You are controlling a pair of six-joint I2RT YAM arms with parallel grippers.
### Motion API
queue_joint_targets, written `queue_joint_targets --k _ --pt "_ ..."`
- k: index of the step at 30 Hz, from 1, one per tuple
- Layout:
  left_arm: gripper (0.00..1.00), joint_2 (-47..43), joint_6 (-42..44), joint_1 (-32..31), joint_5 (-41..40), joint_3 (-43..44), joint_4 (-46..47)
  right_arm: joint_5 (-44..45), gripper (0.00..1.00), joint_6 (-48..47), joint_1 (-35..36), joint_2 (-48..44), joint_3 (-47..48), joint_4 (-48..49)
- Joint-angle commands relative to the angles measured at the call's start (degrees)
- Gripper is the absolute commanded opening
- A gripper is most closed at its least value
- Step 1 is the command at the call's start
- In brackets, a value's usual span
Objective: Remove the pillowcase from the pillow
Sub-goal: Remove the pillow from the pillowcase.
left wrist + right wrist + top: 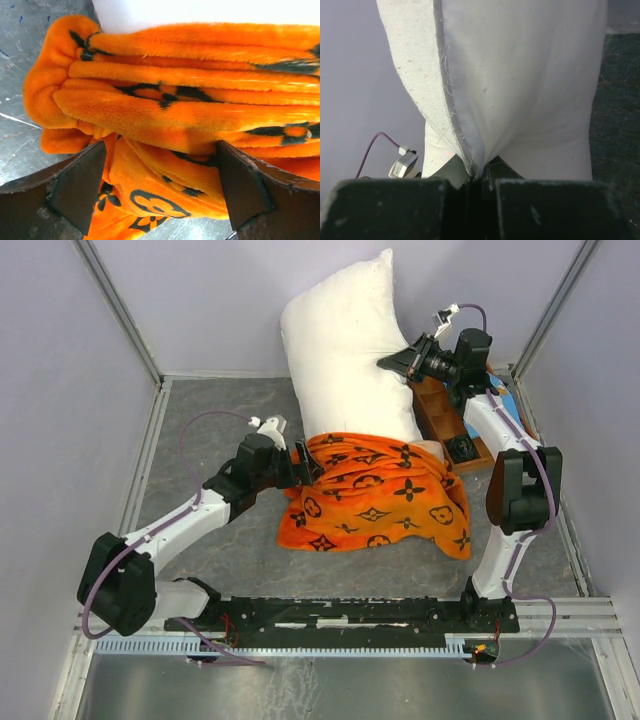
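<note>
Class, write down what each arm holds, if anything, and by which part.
Right gripper: jaws shut on the pillow, pinching its seamed edge. Left gripper: jaws open astride the bunched pillowcase, holding nothing.

The pillow (345,345) stands at the middle back of the tabletop (200,430), its near end inside the pillowcase (385,500), which lies bunched in front of it. The left gripper (312,468) is at the pillowcase's left edge, its jaws either side of a fold. The right gripper (388,362) meets the pillow's right edge, pinching its seam. A tray (440,418) lies just right of the pillow, under the right arm.
</note>
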Motion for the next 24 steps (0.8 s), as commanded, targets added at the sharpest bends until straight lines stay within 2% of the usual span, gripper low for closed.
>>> queue_joint_targets --k 1,2,5,8,9,12,18,24 --pt "0.92 1.24 -6.30 -0.52 1.61 -2.72 7.98 7.87 0.02 -0.64 -0.54 -3.87 2.83 7.34" --pt "0.86 1.82 -6.35 -0.63 1.17 -3.12 8.09 9.02 0.02 -0.71 -0.72 -4.09 2.76 7.17" --pt "0.51 1.86 -7.05 -0.57 0.06 -5.20 7.81 15.93 0.02 -1.00 -1.64 -6.22 1.72 5.85" --pt "0.08 1.58 -8.40 -0.62 0.10 -9.08 7.99 24.44 0.02 -1.02 -3.20 -8.02 1.50 5.54" --pt "0.03 1.71 -8.68 -0.59 0.12 -10.45 7.91 26.26 0.02 -1.07 -3.77 -8.28 2.01 5.57" --pt "0.03 1.66 -8.93 -0.62 -1.59 -13.59 5.83 32.92 0.02 -0.72 -5.83 -9.02 2.93 5.89" --pt "0.03 -2.89 -9.03 0.70 -13.66 -12.91 -6.52 45.19 0.02 2.46 -11.56 -13.30 -5.11 11.99" --pt "0.03 -1.86 -7.04 9.06 -11.97 -6.04 -16.46 49.79 0.02 -2.59 -11.66 -19.58 -14.92 11.94"
